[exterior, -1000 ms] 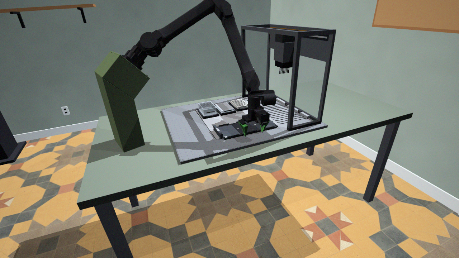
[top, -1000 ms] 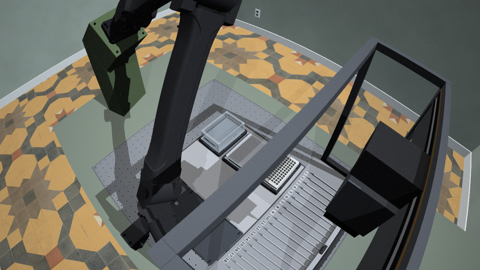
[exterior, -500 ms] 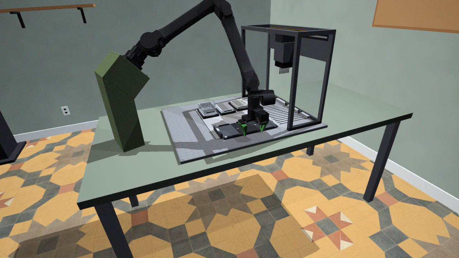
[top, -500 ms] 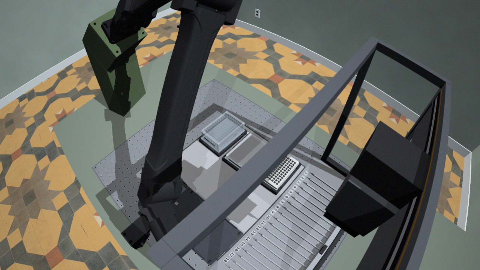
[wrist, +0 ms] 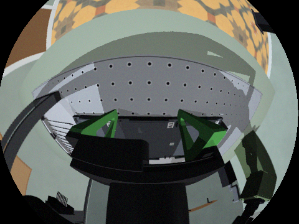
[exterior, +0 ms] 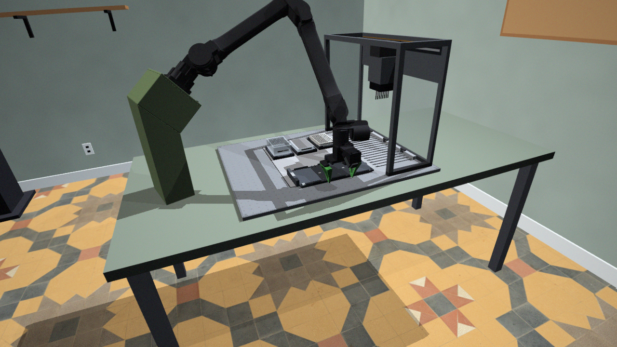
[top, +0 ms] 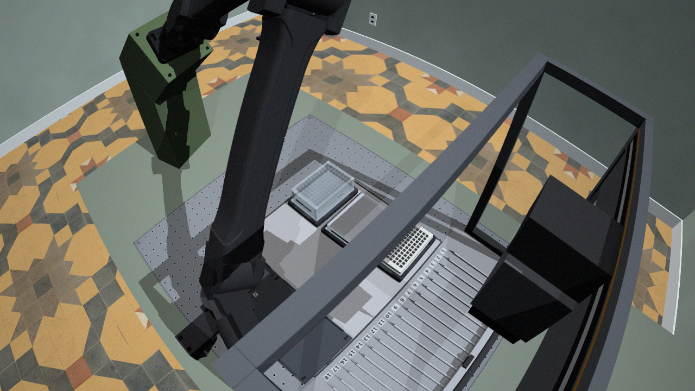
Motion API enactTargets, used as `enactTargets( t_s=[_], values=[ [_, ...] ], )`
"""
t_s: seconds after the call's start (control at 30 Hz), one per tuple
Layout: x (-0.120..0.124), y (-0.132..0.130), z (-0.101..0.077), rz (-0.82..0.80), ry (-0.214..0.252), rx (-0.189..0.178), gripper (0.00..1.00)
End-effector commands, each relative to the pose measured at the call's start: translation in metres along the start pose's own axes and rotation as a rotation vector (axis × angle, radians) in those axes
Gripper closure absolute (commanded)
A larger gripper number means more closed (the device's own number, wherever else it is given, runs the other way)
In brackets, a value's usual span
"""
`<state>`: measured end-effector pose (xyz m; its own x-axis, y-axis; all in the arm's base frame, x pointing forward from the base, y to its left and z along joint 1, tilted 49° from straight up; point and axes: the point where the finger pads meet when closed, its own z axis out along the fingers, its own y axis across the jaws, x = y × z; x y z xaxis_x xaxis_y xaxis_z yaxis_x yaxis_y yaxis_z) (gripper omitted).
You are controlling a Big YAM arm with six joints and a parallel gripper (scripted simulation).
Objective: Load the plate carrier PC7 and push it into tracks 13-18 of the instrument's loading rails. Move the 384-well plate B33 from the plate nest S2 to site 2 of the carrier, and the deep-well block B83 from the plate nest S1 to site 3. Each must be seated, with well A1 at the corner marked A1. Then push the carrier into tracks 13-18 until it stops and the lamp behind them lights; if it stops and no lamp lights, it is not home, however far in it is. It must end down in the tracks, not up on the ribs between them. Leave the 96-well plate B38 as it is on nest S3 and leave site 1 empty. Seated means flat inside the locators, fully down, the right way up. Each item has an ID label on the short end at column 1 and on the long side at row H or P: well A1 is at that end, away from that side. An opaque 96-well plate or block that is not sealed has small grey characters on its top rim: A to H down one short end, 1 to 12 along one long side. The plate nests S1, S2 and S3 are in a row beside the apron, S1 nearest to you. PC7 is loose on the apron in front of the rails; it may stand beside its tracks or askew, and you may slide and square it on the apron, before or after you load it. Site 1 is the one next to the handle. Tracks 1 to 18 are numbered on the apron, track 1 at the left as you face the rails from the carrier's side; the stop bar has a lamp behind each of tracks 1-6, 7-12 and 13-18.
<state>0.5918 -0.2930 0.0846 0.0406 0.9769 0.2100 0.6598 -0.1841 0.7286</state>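
Green wedge jaws spread over flat dark carrier (exterior: 308, 174).

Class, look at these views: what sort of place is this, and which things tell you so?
Probably a laboratory automation bench: microplates on plate nests, numbered loading rails, and a pipetting head inside an instrument frame.

Track numbers 1–18 on the apron (top: 384, 318)
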Motion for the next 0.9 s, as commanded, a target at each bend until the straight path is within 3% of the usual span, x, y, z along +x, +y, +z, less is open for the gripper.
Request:
enactTargets(
  t_s=[0.0,0.87],
  values=[
    [0.0152,0.0132,-0.0056,-0.025,0.008,-0.024,0.0],
    [0.0239,0.0128,-0.0044,-0.022,0.011,-0.022,0.0]
  ],
)
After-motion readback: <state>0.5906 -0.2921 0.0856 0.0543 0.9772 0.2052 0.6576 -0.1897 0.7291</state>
